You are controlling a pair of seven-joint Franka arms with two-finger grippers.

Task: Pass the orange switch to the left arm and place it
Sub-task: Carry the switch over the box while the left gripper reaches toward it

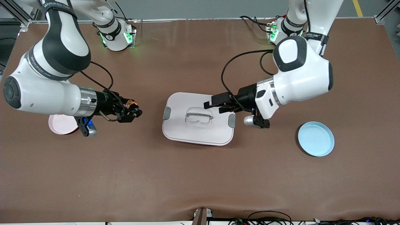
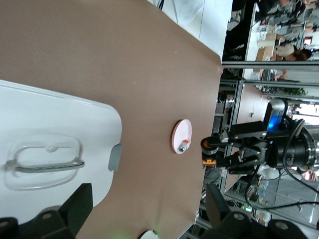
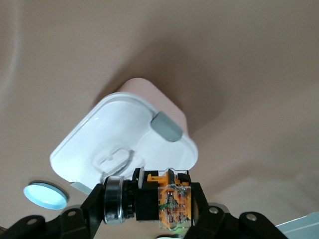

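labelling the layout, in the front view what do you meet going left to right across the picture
pink plate → right tool holding the orange switch → box → left tool over the box → blue plate

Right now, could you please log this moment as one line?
right gripper: shut on orange switch | left gripper: open over box

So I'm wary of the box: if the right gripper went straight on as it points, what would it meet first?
Probably the left gripper, open over the box; height above the lid is unclear.
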